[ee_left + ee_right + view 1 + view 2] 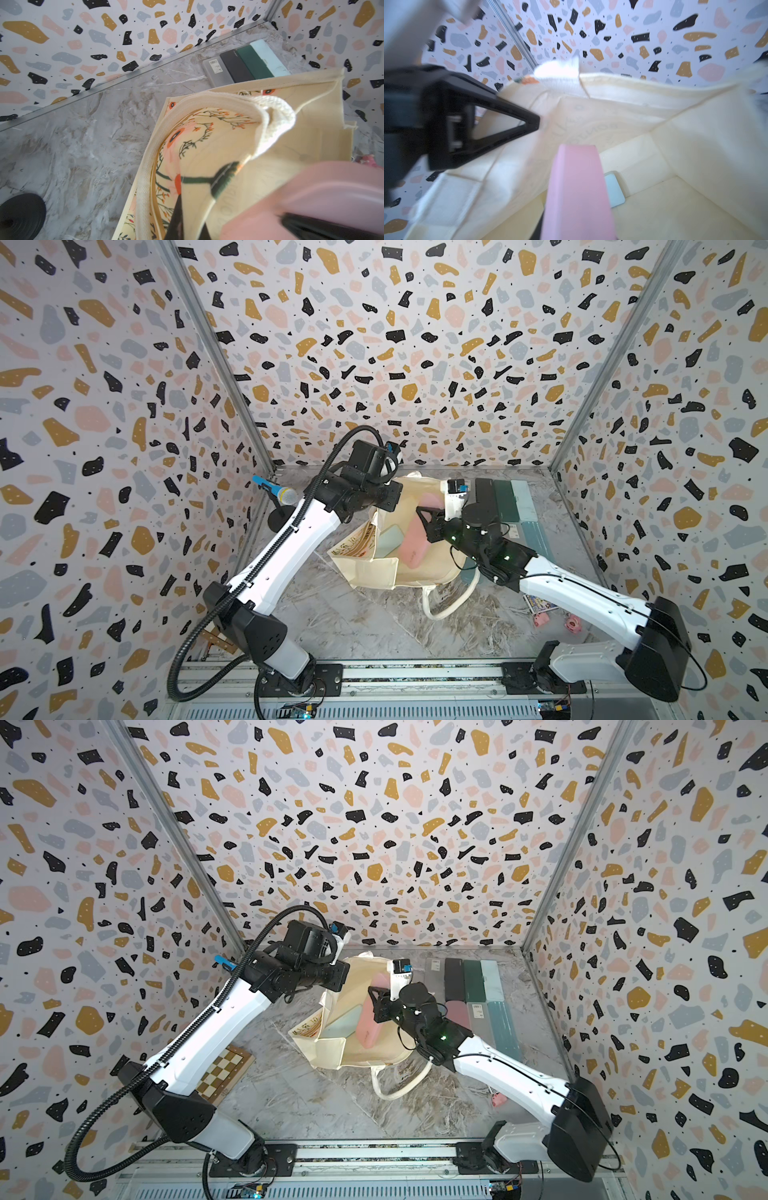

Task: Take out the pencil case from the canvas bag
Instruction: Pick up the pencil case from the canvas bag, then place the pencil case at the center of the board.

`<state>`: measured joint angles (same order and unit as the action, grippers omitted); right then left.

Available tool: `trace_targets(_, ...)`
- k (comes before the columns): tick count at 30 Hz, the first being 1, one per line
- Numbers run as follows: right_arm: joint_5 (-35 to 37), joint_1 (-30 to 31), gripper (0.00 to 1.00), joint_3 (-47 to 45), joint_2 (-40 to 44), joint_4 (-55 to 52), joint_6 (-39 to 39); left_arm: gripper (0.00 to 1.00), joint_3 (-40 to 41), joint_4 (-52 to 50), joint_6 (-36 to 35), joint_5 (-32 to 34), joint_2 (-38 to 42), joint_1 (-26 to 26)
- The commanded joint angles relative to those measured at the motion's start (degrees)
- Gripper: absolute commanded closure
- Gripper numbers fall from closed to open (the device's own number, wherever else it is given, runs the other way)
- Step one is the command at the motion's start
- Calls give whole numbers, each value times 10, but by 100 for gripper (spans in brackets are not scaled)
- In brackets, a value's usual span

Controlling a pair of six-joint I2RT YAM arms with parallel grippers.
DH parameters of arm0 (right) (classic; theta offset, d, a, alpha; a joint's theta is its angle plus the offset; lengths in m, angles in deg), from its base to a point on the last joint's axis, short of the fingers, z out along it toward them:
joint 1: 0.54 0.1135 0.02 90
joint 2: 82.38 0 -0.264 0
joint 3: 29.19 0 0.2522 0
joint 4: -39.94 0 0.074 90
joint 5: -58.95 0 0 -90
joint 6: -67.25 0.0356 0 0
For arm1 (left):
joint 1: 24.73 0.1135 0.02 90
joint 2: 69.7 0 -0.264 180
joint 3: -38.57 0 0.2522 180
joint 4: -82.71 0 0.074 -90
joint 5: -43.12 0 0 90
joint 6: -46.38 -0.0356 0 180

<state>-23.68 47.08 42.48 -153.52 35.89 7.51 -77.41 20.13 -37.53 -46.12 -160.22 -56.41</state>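
Observation:
The cream canvas bag (415,572) (365,1052) lies open at mid-table. My left gripper (187,224) is shut on its raised floral side beside a loop handle (276,118); in both top views the wrist hides those jaws. My right gripper (428,524) (379,1002) is shut on a pink pencil case (413,545) (365,1025) (577,197), which stands tilted over the bag's mouth. A pale blue pencil case (388,541) (614,191) lies on the bag's floor. The pink case (311,197) fills a corner of the left wrist view.
Several flat pencil cases (511,499) (245,62) lie in rows at the back right. A blue microphone on a black stand (280,493) is at the back left. A chessboard (224,1073) lies under the left arm. Small pink toys (573,622) and a card (540,605) are near the right arm.

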Motion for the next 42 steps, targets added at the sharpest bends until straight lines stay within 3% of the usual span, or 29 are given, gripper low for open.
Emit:
trace_targets(1,11,-22,86,-3,65,-33,-20,100,-45,-9,-11,46,-18,26)
trace_targets(10,48,-92,85,-1,219,-137,-39,100,-169,-73,5,106,-89,87)
trace_targets(15,102,-115,84,20,241,-216,-46,100,-243,-101,14,125,-118,104)
trace_targets(20,101,-141,84,10,227,-268,-45,100,-200,-71,35,114,-78,119)
trace_targets(26,-48,-188,84,33,117,-294,-48,100,-71,30,46,68,34,127)
trace_targets(31,-208,-210,83,65,-17,-283,-61,100,-14,45,41,86,87,132)
trace_targets(42,-404,-236,80,237,-314,-359,-105,100,54,68,34,144,153,156)
